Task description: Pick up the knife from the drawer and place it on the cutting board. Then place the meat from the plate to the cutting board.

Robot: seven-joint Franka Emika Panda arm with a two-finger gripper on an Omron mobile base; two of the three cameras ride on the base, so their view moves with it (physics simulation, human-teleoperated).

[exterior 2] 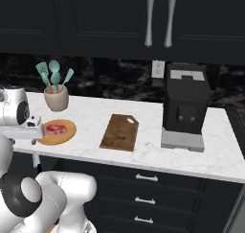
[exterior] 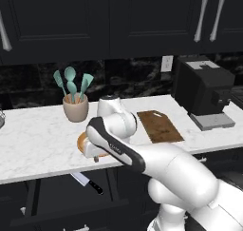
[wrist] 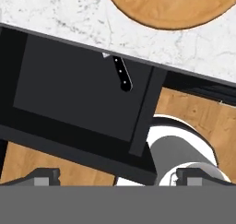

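Observation:
The drawer stands pulled out below the counter's front edge, black inside. In it lies the knife: its black handle shows, while the blade runs back under the counter lip. The left base view also has the knife in the drawer. My gripper hangs above the drawer, open, with nothing between its fingertips. The round tan plate sits on the counter with the red meat on it. To its right lies the dark brown cutting board, bare.
A beige pot of teal utensils stands behind the plate. A black coffee machine is right of the board. White marble counter runs along the wall, with dark cabinets above and wooden floor beneath.

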